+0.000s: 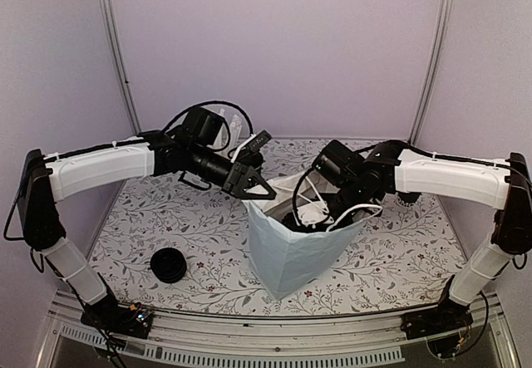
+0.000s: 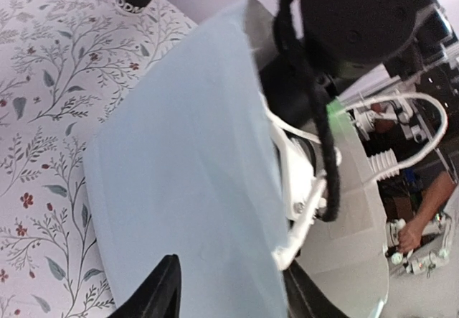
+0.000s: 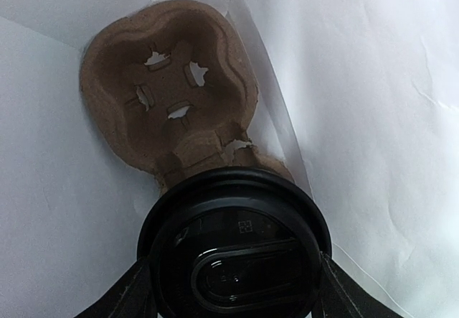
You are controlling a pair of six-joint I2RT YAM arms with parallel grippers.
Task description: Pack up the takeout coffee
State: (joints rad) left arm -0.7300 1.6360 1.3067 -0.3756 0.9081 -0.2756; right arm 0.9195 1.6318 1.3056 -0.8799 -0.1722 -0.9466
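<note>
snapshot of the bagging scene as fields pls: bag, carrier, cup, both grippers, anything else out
bag: white paper bag, upright, mouth open
carrier: brown pulp cup carrier at the bag's bottom
cup: takeout coffee, lidded, inside the bag over the carrier's near end; seated or not, cannot tell
right gripper: inside the bag, closed on the cup at its lid
left gripper: at the bag's rim, open, bag wall between its fingers
other: loose black lids, left of the bag
</note>
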